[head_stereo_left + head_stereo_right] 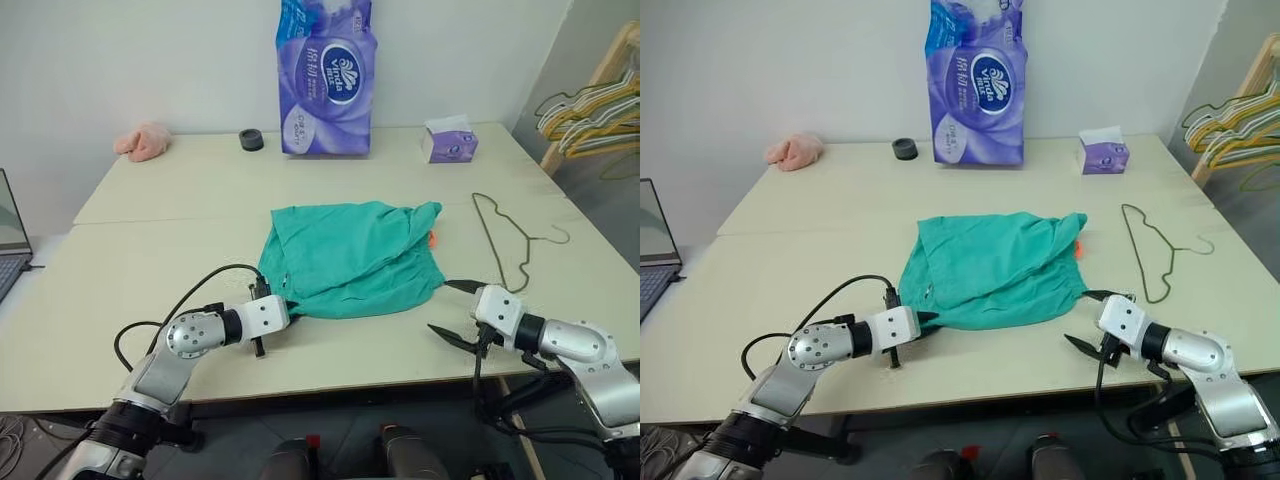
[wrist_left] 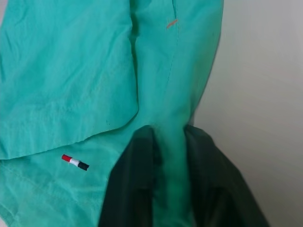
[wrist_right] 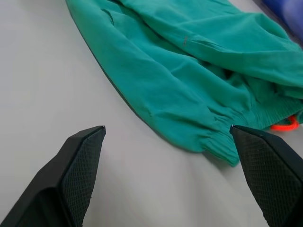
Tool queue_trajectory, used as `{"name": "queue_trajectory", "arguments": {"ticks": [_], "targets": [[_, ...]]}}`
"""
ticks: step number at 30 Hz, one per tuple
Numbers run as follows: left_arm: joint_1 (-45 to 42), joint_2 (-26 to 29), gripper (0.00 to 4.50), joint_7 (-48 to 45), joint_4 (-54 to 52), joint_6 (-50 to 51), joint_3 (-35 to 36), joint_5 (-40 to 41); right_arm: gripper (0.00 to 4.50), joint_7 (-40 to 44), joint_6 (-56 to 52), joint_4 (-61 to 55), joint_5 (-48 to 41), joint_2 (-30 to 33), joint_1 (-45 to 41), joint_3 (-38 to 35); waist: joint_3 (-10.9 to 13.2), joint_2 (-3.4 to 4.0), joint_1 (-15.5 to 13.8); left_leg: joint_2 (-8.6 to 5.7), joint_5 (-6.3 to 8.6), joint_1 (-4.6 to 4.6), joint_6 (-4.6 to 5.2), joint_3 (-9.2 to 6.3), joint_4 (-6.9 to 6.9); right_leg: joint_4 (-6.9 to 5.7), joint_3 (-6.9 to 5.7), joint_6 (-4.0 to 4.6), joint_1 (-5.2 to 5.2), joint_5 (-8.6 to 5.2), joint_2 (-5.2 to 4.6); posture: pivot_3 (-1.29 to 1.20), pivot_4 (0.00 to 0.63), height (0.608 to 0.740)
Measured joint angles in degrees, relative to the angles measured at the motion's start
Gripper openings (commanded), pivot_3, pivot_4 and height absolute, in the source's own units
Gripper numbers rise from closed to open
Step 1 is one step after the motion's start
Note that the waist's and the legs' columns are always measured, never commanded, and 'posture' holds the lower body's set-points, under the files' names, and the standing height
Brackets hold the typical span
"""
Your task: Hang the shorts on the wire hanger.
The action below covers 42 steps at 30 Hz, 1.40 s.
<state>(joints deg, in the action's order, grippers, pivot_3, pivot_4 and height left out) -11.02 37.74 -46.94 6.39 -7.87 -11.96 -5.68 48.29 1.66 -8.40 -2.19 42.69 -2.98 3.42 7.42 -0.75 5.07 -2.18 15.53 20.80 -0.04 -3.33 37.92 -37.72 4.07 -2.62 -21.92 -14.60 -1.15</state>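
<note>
Grip established on the near left corner: the left gripper [image 2: 168, 156] has its two black fingers clenched on a fold of the teal-green soft fabric shorts [image 1: 350, 255], which lie spread flat in the middle of the pale tabletop [image 1: 180, 200]. Over on the other side, the right gripper [image 1: 455, 312] hovers just beside the gathered waistband corner, fingers spread wide, nothing in them. The thin dark olive wire hanger [image 1: 505, 235] lies flat on the table to the right of the shorts, close but apart from them, untouched. So this looks like the pick-up stage, one corner secured. Next, I'd say, the right gripper needs to slide in and pinch that waistband edge.
</note>
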Motion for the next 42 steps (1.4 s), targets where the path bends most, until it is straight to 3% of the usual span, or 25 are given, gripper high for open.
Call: {"name": "queue_trajectory", "arguments": {"ticks": [6,12,16,26,31,37,42], "targets": [[-1.6,-0.9,0.02,-1.0,0.3,4.6,0.8,2.8,4.5,0.2,6.6,9.0,7.9,-0.5,-7.7,7.0,0.1,-0.05,0.4,0.0,0.0,0.05,0.0,0.0,-0.03,-0.03,0.01,-0.01,-0.08,0.0,0.0,-0.18,0.13,0.74],[-3.3,-2.0,0.02,-2.5,0.6,9.6,2.4,6.9,4.5,-2.9,11.8,19.5,13.0,-5.1,-17.4,11.2,0.3,-0.29,0.7,0.01,0.02,0.06,-0.03,-0.1,-0.03,-0.06,-0.04,0.02,-0.08,0.02,0.0,-0.16,0.129,0.74],[-4.3,-2.8,0.0,-3.3,-0.9,12.2,3.9,10.3,3.59,-5.1,14.2,25.1,15.0,-7.3,-21.0,12.6,0.3,-0.36,0.7,0.01,0.02,0.06,-0.04,-0.15,0.0,-0.06,-0.05,0.03,-0.05,0.03,-0.02,-0.16,0.131,0.74],[-4.8,-2.4,0.0,-5.0,-3.9,15.3,6.8,14.4,0.03,-6.5,14.2,30.7,14.3,-7.7,-23.9,11.2,1.1,-0.35,0.9,-0.01,0.02,0.1,-0.04,-0.13,-0.02,-0.08,-0.02,0.14,-0.12,0.09,-0.03,-0.15,0.141,0.74],[-4.9,1.7,0.0,-9.5,-5.0,15.9,6.8,15.5,0.03,3.6,8.0,23.6,7.0,-4.8,-24.5,10.6,1.7,-0.31,1.3,-0.01,0.02,0.27,-0.04,-0.17,-0.03,-0.15,-0.05,0.28,-0.31,0.18,-0.03,-0.15,0.14,0.74],[-3.6,12.8,0.0,-24.6,-13.2,22.1,6.8,23.4,0.03,21.7,-15.5,5.9,-11.0,4.5,-24.3,8.4,2.0,-0.25,1.4,0.01,0.08,0.45,-0.1,-0.49,-0.05,-0.05,-0.14,0.31,-0.36,0.16,-0.08,-0.15,0.137,0.74],[-12.0,12.8,0.0,-29.9,-8.2,23.6,4.1,22.9,0.03,27.6,-26.5,6.1,-15.5,6.0,-29.5,9.0,2.2,-0.29,1.1,-0.02,0.02,0.48,-0.01,-0.57,0.06,-0.06,-0.39,0.12,-0.35,0.01,-0.05,-0.14,0.132,0.74]]}}
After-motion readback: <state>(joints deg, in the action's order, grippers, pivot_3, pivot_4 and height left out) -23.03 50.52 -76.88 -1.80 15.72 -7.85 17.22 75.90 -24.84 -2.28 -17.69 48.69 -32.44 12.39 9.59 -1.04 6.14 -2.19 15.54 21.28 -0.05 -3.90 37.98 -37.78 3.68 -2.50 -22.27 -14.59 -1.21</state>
